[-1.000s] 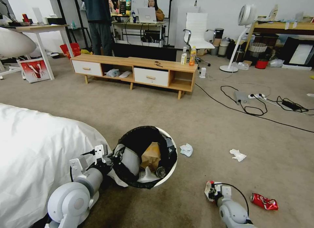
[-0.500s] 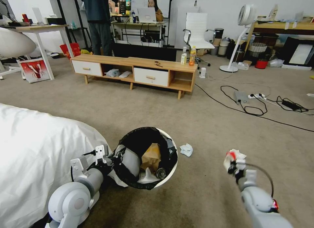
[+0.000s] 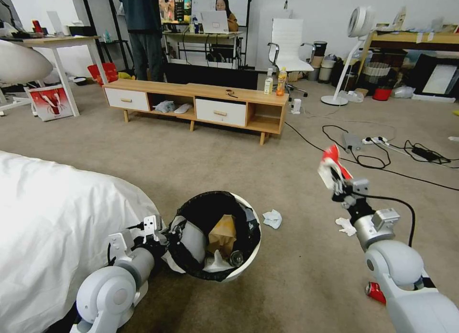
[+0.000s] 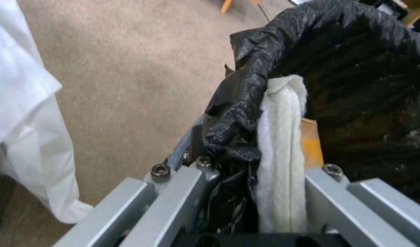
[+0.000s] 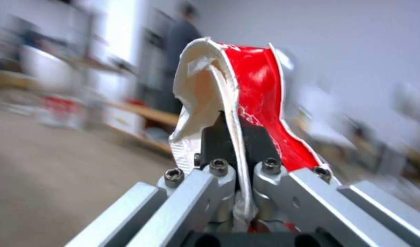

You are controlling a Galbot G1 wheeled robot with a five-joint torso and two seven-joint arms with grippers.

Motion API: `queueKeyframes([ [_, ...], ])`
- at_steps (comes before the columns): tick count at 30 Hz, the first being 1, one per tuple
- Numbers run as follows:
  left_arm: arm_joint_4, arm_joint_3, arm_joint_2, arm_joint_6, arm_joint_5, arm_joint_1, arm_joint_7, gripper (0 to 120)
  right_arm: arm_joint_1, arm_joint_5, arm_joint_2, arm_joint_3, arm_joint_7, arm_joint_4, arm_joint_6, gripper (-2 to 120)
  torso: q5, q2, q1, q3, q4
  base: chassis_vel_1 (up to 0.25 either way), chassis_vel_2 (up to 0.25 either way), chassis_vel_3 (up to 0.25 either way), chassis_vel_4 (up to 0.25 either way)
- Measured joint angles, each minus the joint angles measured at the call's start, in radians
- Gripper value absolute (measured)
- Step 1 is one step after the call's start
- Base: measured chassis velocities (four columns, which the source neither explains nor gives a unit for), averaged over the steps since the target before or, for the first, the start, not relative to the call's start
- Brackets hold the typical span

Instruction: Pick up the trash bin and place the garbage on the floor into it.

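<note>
In the head view, the left gripper (image 3: 165,235) was clamped on the near-left rim of the bin (image 3: 246,266), which stood tilted beside the white sheet (image 3: 57,218), its black bag (image 3: 210,206) folded over the rim. Inside lay a brown paper bag (image 3: 222,230) and some white litter. The right gripper (image 3: 339,184) was raised well above the floor (image 3: 191,156), right of the bin and apart from it, pinching a red-white wrapper (image 3: 330,165) that stuck up from its tips. One tissue (image 3: 272,218) lay on the carpet just right of the bin; a second tissue (image 3: 345,225) lay farther right, partly behind the right arm. A crushed red can (image 3: 375,291) showed beside the right arm's elbow. Black cables (image 3: 363,158) crossed the carpet beyond.

In the left wrist view, the left gripper (image 4: 255,192) had its jaws closed on the bin's rim (image 4: 283,137), one finger outside against the bag (image 4: 338,51) and one inside. Carpet (image 4: 127,75) and the sheet (image 4: 22,103) lay to the side.

In the right wrist view, the right gripper (image 5: 239,144) held the wrapper (image 5: 255,92) tight between its black pads, the wrapper standing upright with its white side and red side both showing. The background was blurred.
</note>
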Motion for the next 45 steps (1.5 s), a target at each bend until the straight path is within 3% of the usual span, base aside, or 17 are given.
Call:
queueKeyframes([
  [3,0.002,0.023,0.011,0.01,-0.04,-0.001,-0.026,7,-0.028,0.063,-0.065,-0.035,-0.169,0.075,0.103,0,0.0002,0.0,0.0,0.0,-0.0003,0.0,0.0,0.0,0.0],
  [6,0.003,0.035,0.013,0.014,-0.054,-0.003,-0.035,7,-0.034,0.079,-0.086,-0.045,-0.216,0.099,0.119,0,0.0001,0.0,0.0,0.0,-0.0004,0.0,0.0,0.0,0.0],
  [11,0.012,0.103,0.022,0.025,-0.114,-0.018,-0.07,7,-0.052,0.123,-0.137,-0.096,-0.353,0.15,0.146,0,0.0001,0.0,0.0,0.0,-0.0003,0.0,0.0,0.0,0.0],
  [17,0.054,0.159,0.017,0.02,-0.112,-0.048,-0.067,7,-0.072,0.115,-0.146,-0.192,-0.422,0.13,0.157,0,0.0001,0.0,0.0,0.0,-0.0001,0.0,0.0,0.0,0.0],
  [28,0.071,0.18,0.012,0.012,-0.124,-0.069,-0.06,7,-0.094,0.088,-0.138,-0.303,-0.405,0.056,0.155,0,0.0001,0.0,0.0,0.0,-0.0002,0.0,0.0,0.0,0.0],
  [45,0.052,0.162,0.015,0.011,-0.119,-0.051,-0.057,7,-0.09,0.076,-0.113,-0.36,-0.306,-0.069,0.144,0,0.0001,0.0,0.0,0.0,0.0,0.0,0.0,0.0,0.0],
])
